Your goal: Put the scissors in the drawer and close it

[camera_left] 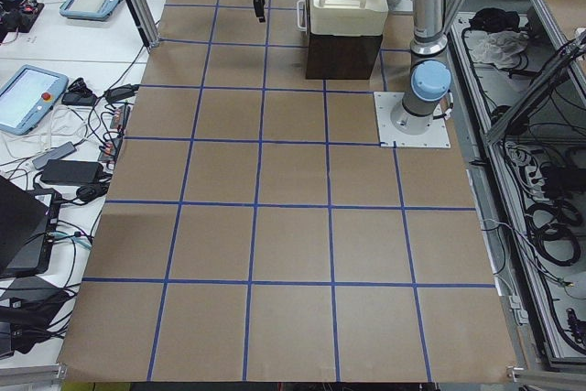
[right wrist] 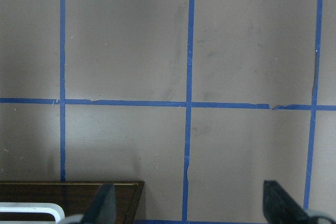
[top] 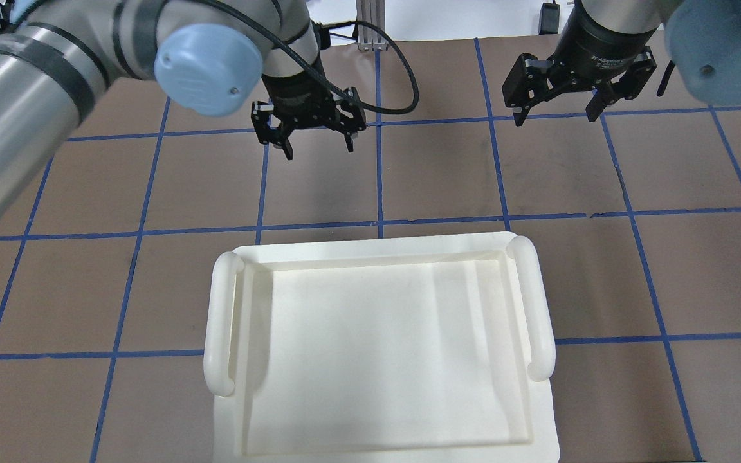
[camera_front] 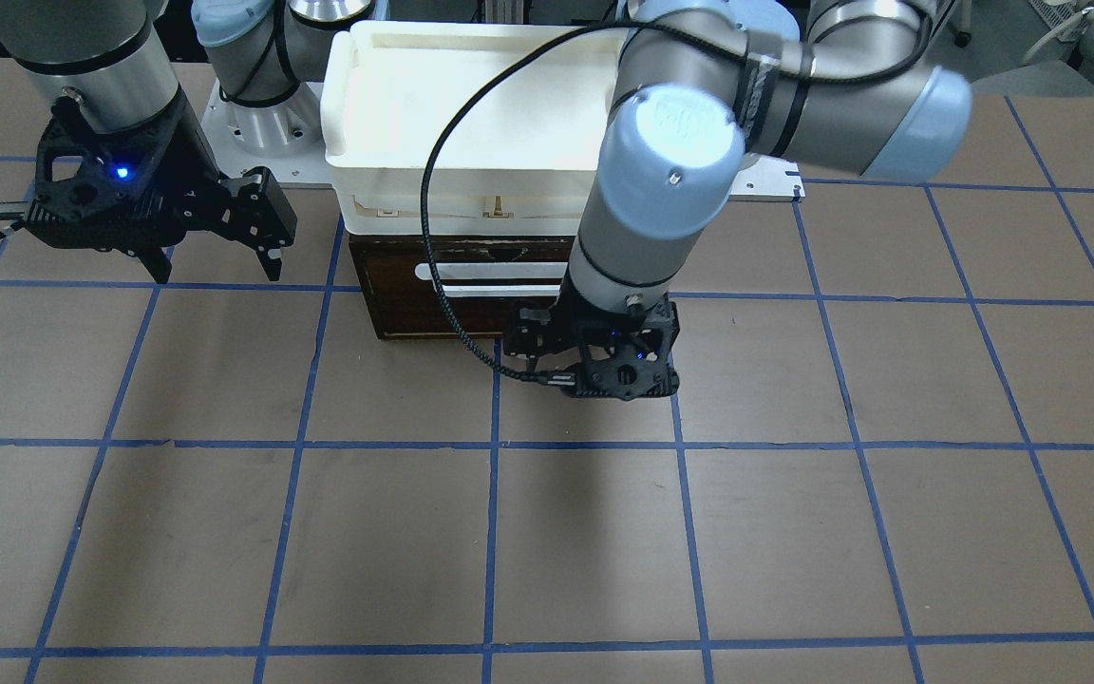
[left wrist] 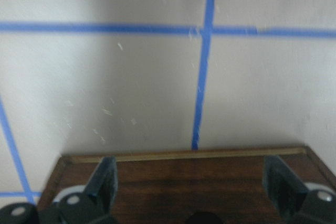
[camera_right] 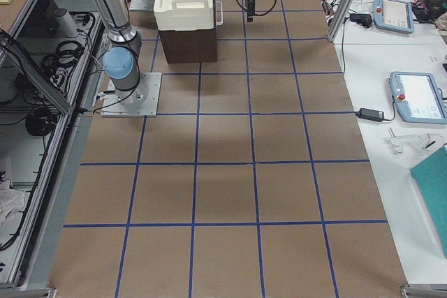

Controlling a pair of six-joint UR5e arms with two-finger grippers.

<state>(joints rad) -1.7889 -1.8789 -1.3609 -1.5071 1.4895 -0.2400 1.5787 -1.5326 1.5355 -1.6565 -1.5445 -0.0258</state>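
The drawer [camera_front: 433,309] shows its dark brown front and white bar handle [camera_front: 485,271] beneath a white bin; none of its pale interior shows. The scissors are not visible in any view. My left gripper [top: 318,149] is open and empty, hanging just in front of the drawer front, which fills the bottom of the left wrist view [left wrist: 189,174]. My right gripper [top: 554,119] is open and empty, off to the drawer's side above bare table. In the right wrist view, a corner of the drawer [right wrist: 79,192] shows at the lower left.
A white plastic bin [top: 224,321] with two rounded side handles sits on top of the drawer's brown case [camera_left: 343,57]. The table is brown with a blue tape grid. Monitors and cables lie on side tables beyond the table's edge.
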